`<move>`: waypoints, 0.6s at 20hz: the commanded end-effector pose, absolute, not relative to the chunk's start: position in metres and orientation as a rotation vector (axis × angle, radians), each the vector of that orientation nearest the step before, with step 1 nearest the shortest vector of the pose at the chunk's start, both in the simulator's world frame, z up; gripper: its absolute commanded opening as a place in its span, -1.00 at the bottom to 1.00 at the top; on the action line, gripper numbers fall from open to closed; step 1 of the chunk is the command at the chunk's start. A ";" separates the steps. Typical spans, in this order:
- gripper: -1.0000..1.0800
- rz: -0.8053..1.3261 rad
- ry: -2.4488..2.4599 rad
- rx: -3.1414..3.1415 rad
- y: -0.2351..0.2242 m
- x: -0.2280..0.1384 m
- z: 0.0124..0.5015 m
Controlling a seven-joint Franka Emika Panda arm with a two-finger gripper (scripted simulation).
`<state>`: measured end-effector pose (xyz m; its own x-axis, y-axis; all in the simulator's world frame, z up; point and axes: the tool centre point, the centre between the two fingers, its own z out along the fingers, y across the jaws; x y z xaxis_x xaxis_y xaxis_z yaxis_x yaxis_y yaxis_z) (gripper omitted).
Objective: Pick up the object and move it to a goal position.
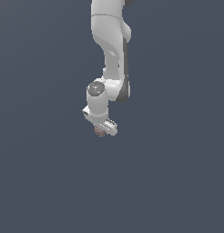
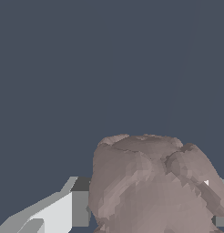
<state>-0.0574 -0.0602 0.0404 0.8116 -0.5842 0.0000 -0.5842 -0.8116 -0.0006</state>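
Brownish-pink object [image 1: 100, 131] showed as a speck under the white pincer [image 1: 104, 129] in exterior view; wrist view showed lumpy folds, fingers [image 2: 63, 209] pinching it.

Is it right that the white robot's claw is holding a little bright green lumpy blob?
Not quite. The blob at the claw is brownish-pink, not bright green. The wrist view shows its colour best, with the lumpy blob filling the lower middle and right of the picture between the two claw fingers.
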 end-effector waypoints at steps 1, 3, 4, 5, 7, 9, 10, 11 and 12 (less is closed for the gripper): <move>-1.00 -0.001 0.963 -2.990 -0.057 -0.057 0.042; -1.00 -0.001 0.963 -2.990 -0.052 -0.058 0.045; -1.00 -0.001 0.963 -2.990 -0.048 -0.058 0.047; -1.00 -0.001 0.963 -2.990 -0.044 -0.058 0.050; -1.00 -0.001 0.963 -2.990 -0.034 -0.058 0.056; -1.00 -0.001 0.963 -2.990 -0.021 -0.059 0.064; -1.00 -0.001 0.963 -2.990 -0.014 -0.059 0.068; -1.00 0.000 0.964 -2.990 -0.006 -0.060 0.073; -1.00 0.000 0.964 -2.990 0.002 -0.060 0.078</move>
<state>-0.0594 -0.0099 0.0704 0.8113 -0.5847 -0.0004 -0.5847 -0.8113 -0.0001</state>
